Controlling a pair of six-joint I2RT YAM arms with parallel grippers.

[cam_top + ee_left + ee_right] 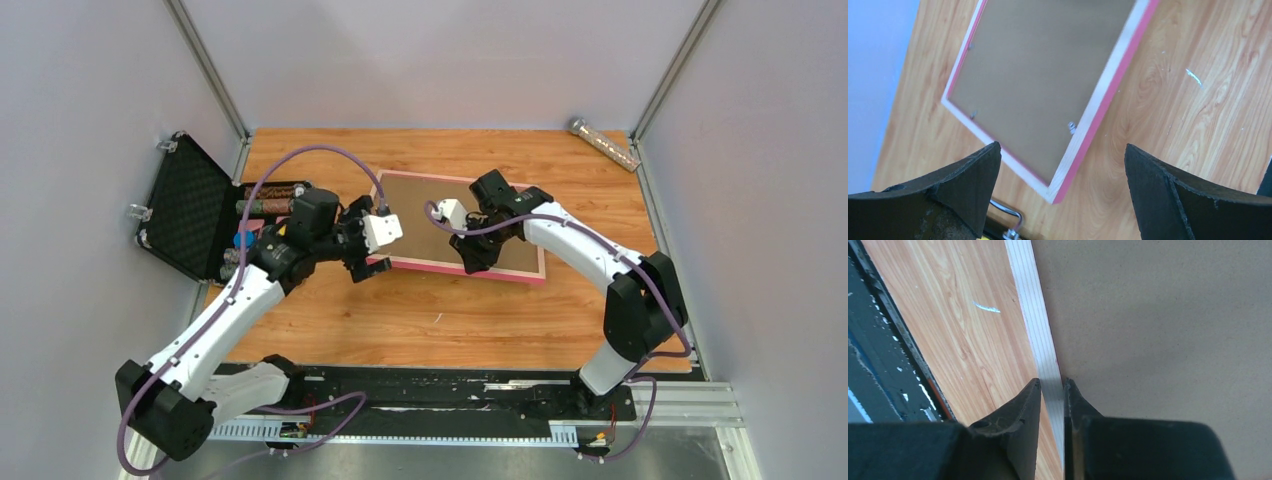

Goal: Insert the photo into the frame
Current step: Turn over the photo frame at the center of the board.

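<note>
The frame [420, 267] is face down over the middle of the wooden table, its near side held raised, pink rails around a plain brown backing board [440, 205]. My right gripper [472, 260] is at its near rail. In the right wrist view the right gripper [1052, 390] is shut on that pale rail [1035, 330], one finger outside it and one on the board [1158, 315] side. My left gripper [362, 262] hovers open over the near-left corner. The left wrist view shows that corner [1060, 192] between the wide-apart fingers of the left gripper [1063, 170], which hold nothing. The photo is out of view.
An open black case [190, 205] with small items stands at the table's left edge; its metal latch [1008, 212] shows just below the frame corner. A clear tube [605, 143] lies at the back right. A black mounting rail [450, 385] runs along the near edge.
</note>
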